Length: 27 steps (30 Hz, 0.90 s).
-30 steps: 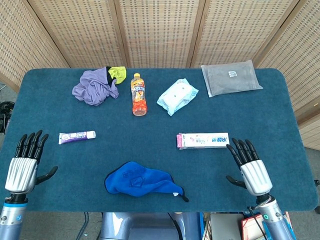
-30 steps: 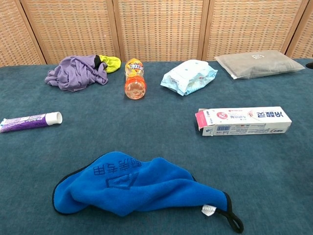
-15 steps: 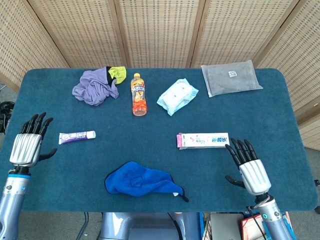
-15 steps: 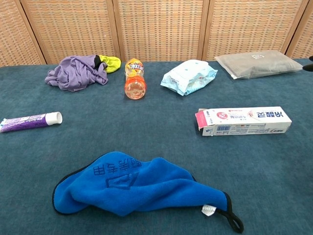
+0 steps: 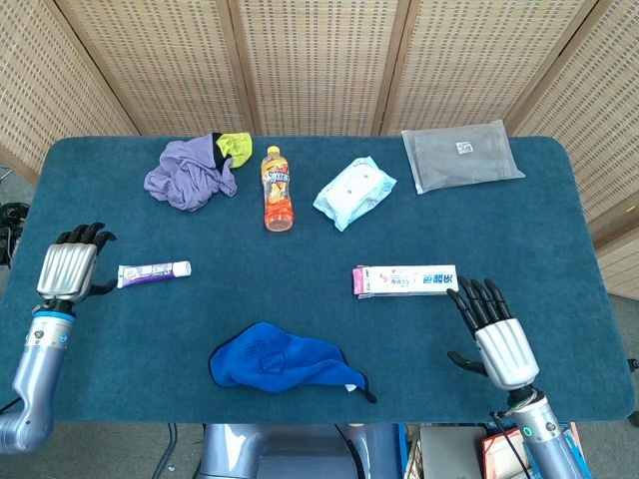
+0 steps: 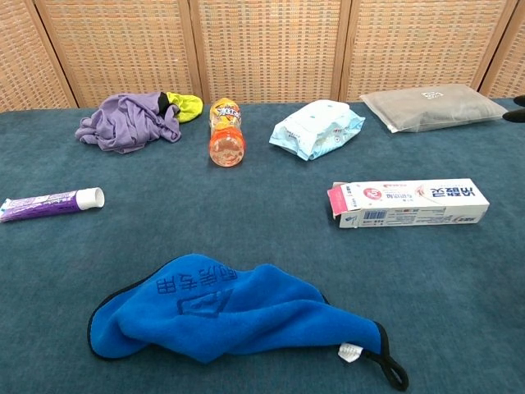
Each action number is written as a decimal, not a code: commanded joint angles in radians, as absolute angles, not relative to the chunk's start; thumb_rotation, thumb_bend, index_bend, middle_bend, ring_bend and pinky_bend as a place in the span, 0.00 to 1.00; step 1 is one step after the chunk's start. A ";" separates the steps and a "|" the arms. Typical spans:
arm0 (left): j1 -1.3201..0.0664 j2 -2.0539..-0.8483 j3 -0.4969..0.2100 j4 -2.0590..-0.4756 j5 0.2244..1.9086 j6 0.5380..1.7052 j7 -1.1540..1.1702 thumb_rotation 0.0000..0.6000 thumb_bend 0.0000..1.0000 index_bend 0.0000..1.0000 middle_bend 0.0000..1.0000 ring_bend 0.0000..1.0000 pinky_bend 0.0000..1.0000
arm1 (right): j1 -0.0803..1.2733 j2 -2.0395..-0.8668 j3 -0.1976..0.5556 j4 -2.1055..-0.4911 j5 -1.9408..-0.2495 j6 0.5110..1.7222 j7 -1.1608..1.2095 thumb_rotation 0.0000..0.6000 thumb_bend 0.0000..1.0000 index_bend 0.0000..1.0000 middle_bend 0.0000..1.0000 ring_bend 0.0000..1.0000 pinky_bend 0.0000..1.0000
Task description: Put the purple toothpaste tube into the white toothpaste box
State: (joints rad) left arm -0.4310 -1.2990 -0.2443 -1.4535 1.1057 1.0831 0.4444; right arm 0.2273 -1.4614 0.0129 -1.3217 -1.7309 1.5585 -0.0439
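On the left side of the blue bench (image 5: pixel 559 200), the purple toothpaste tube (image 5: pixel 153 272) is seen lying flat, its white cap pointing toward the middle. The left robot hand (image 5: pixel 68 271) hovers just beside the tube's crimped end, empty, its fingers curled downward but not touching anything. The white toothpaste box (image 5: pixel 406 280) lies well apart on the right, its pink flap end open toward the tube. The right robot hand (image 5: pixel 491 331) is held near the box's far end, released, with fingers spread.

The tube is judged to be light and soft, likely to dent if squeezed hard and to slip on its glossy skin. A hold across the firmer shoulder near the cap, or at mid-body with gentle pressure, is advised. The cardboard box would crush easily, so it is best steadied by its long edges.
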 commanded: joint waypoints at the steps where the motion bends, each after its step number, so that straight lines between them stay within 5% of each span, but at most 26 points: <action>1: -0.460 -1.326 -0.244 -1.422 1.067 1.055 0.470 1.00 0.22 0.33 0.23 0.20 0.25 | 0.227 -1.461 0.013 -1.322 -1.730 1.558 -0.043 1.00 0.10 0.04 0.00 0.00 0.00; 27: -0.584 -1.500 -0.213 -1.191 0.830 0.935 0.624 1.00 0.22 0.36 0.25 0.22 0.26 | 0.227 -1.456 0.011 -1.330 -1.734 1.563 -0.032 1.00 0.10 0.04 0.00 0.00 0.00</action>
